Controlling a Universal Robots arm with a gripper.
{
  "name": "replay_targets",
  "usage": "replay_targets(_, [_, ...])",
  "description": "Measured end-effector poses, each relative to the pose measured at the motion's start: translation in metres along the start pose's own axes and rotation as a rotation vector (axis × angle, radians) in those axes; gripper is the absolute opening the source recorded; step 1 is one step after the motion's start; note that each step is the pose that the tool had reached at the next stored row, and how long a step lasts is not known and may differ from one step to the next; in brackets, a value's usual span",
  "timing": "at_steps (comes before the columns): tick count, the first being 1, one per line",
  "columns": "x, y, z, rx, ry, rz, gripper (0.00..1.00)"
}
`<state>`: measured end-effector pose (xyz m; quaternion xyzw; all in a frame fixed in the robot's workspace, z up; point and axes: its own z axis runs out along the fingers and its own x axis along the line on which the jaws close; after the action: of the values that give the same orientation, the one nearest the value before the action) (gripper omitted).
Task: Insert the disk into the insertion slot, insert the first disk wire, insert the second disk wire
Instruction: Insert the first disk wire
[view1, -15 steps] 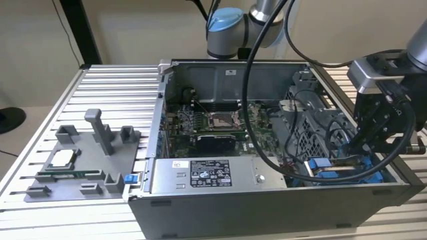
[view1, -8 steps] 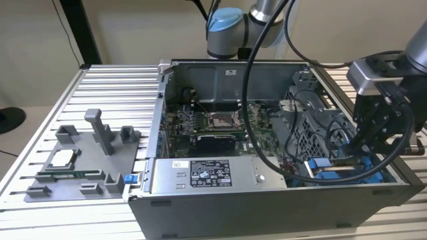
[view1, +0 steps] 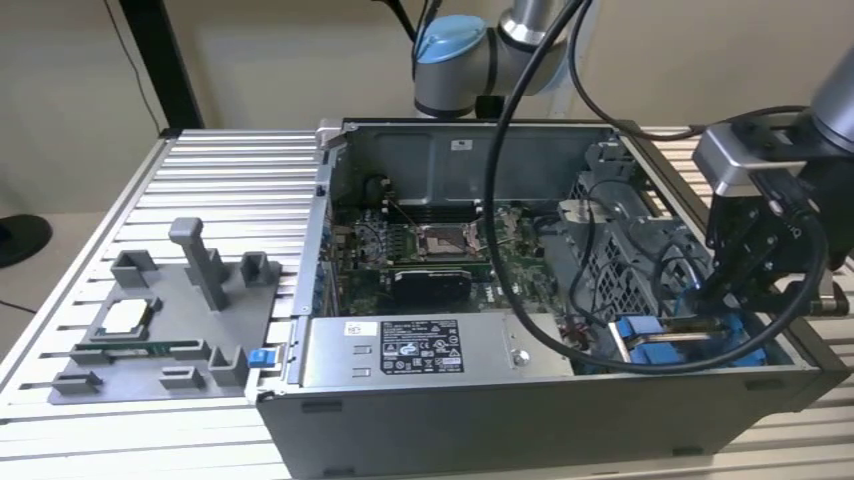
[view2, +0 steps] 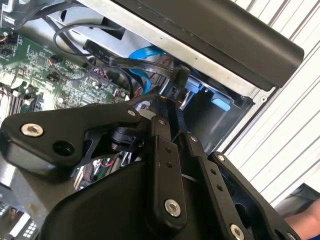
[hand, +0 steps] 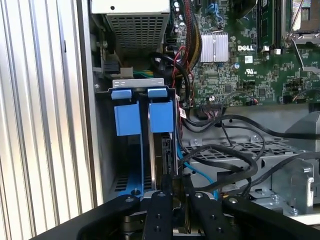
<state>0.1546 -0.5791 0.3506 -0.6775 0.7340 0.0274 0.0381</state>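
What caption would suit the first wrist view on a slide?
Gripper holds a black wire connector at the blue-framed disk, seated in the insertion slot.

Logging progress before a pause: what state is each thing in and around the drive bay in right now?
computer case: open, side panel off.
disk: standing on edge in the insertion slot.
hand: shut on the black wire's connector.
black wire: connector held close to the disk; whether it is plugged in cannot be told.
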Motion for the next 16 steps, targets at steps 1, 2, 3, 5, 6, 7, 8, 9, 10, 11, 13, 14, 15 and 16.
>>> replay_targets(1, [0.0010,-0.0001,-0.0001,0.0000,0.0001,0.000,0.00])
replay_targets(2, [0.0020,-0.0002,0.0000,-0.0002,-0.0001,-0.002,0.00])
replay_targets(3, [0.0027,-0.0002,0.0001,-0.0004,0.0000,-0.004,0.00])
replay_targets(5, [0.0028,-0.0001,0.0002,-0.0022,-0.0002,-0.028,0.00])
replay_targets(6, [0.0028,0.0000,0.0005,-0.0033,-0.0006,-0.047,0.00])
replay_targets(7, [0.0029,-0.0001,0.0008,-0.0044,-0.0010,-0.065,0.00])
replay_targets(8, [0.0029,-0.0001,0.0011,-0.0050,-0.0011,-0.083,0.00])
replay_targets(9, [0.0029,-0.0001,0.0015,-0.0056,-0.0014,-0.096,0.00])
replay_targets(10, [0.0030,-0.0001,0.0020,-0.0056,-0.0015,-0.103,0.00])
replay_targets(11, [0.0030,-0.0001,0.0025,-0.0036,-0.0016,-0.110,0.00])
replay_targets(13, [0.0029,-0.0001,0.0035,0.0038,-0.0020,-0.119,0.00])
replay_targets(14, [0.0027,-0.0001,0.0038,0.0071,-0.0022,-0.120,0.00])
replay_targets(15, [0.0023,-0.0001,0.0041,0.0094,-0.0021,-0.121,0.00])
replay_targets(16, [0.0019,-0.0001,0.0044,0.0104,-0.0022,-0.121,0.00])
